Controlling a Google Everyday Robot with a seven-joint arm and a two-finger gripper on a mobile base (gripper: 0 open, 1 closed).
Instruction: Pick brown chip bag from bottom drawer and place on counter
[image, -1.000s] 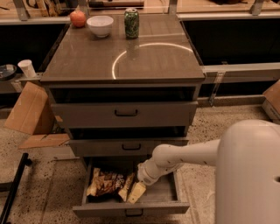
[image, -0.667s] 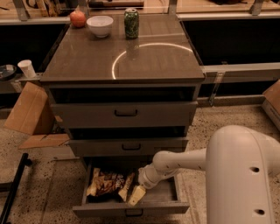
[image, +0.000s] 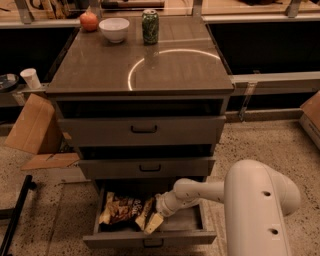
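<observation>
1. The brown chip bag (image: 119, 209) lay crinkled in the left half of the open bottom drawer (image: 150, 240).
2. The gripper (image: 149, 219) hung inside that drawer at the bag's right edge, its tan fingers (image: 154, 223) apparently spread and holding nothing.
3. The grasp appeared to be the step in hand. Next, the fingers would need to close on the foil, then lift it from the drawer to the table (image: 100, 70) above.
4. Neither the bag's pale lettering nor the label on the green can (image: 150, 26) was legible.
</observation>
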